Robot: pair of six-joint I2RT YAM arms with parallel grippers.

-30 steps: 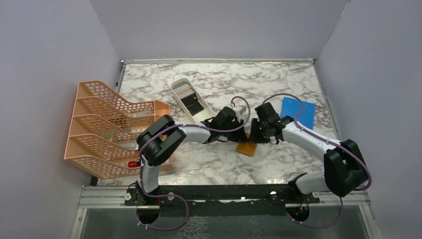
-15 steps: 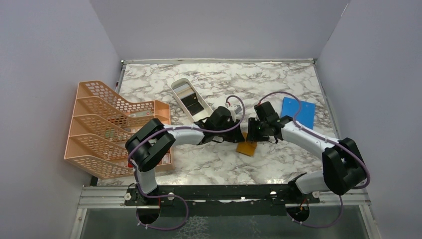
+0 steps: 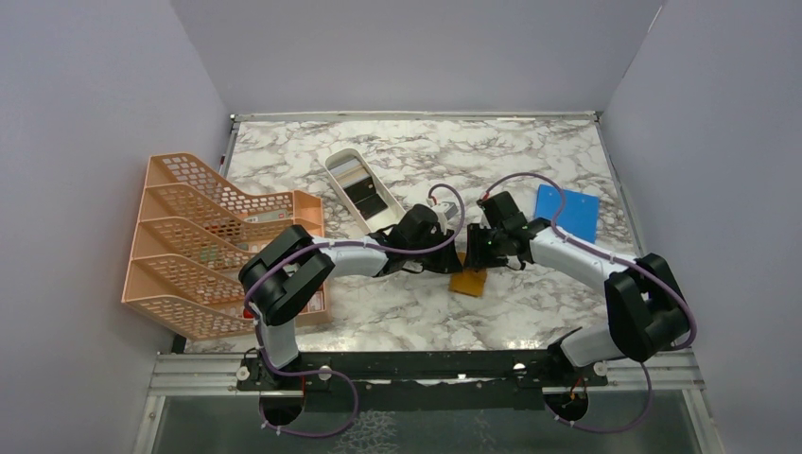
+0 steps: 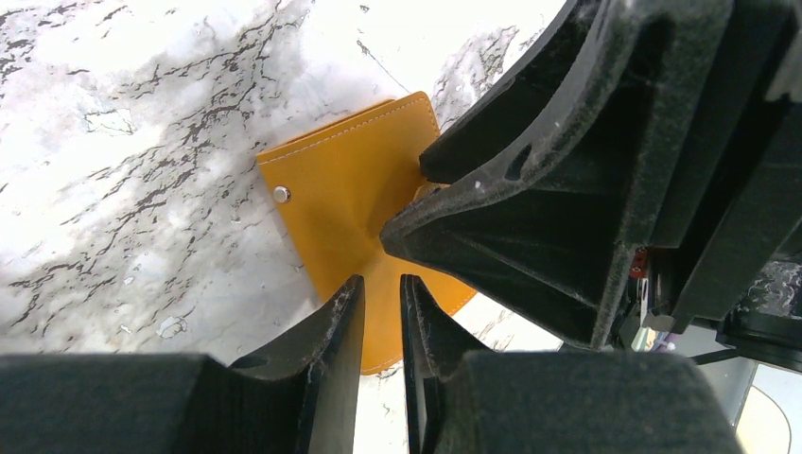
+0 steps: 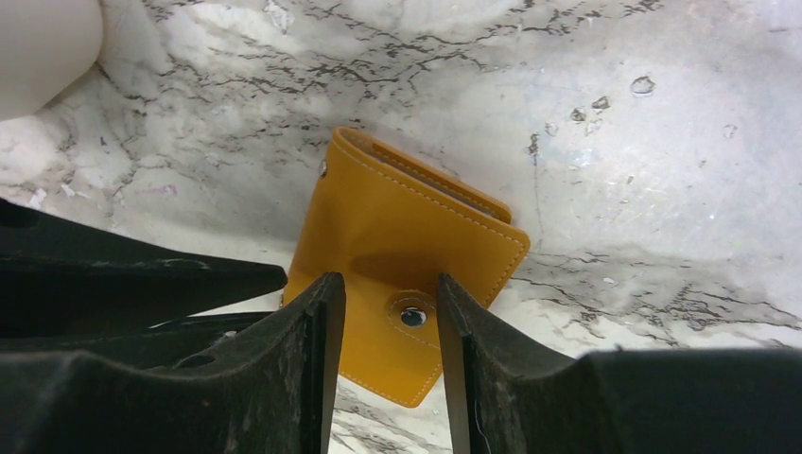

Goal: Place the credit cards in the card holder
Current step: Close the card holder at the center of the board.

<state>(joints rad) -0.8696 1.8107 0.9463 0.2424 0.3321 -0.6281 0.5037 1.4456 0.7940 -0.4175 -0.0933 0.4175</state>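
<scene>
Working both arms at the card holder (image 3: pixel 468 281), you have it lying folded on the marble table (image 3: pixel 397 317), just in front of both wrists. Your right gripper (image 5: pixel 388 288) stands with fingers parted, straddling the snap end, probably so it can lift the flap. Your left gripper (image 4: pixel 381 284) shows only a slit between its fingers at the opposite edge. Whether it pinches leather cannot be told; it likely steadies the holder. The credit cards (image 3: pixel 364 196) lie in the white tray (image 3: pixel 333 161), well apart.

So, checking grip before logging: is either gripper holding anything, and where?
Cannot tell. Left gripper straddles one holder edge, right gripper the snap; contact unclear.
</scene>
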